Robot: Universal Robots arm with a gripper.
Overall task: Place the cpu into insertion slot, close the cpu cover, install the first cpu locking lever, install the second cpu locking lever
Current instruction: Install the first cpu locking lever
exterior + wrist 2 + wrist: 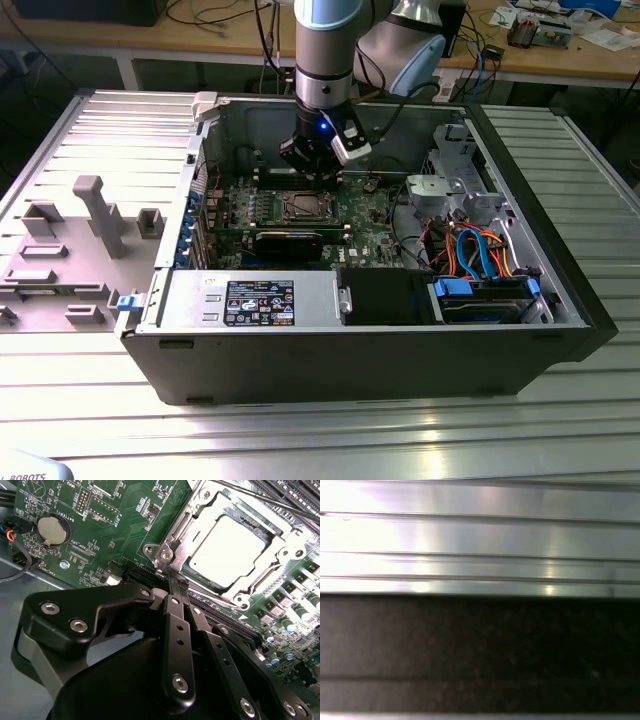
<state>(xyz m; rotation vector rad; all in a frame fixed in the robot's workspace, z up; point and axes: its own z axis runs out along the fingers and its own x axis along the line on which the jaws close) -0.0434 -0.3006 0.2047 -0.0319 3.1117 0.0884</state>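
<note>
the gripper (pixel 172 577) had its fingers pressed together, tips at the corner of the cpu cover (pixel 272 567), which lay shut over the cpu (pixel 227 547) seated in the insertion slot (pixel 302 207)

— Any writing to read here?
— A black-and-white sticker (pixel 258 301) sits on the silver power supply box (pixel 200 298), but its print is too small to make out.
— And the board?
— In the second wrist view the green motherboard (pixel 100 540) carries fine white lettering, which is not legible either.
</note>
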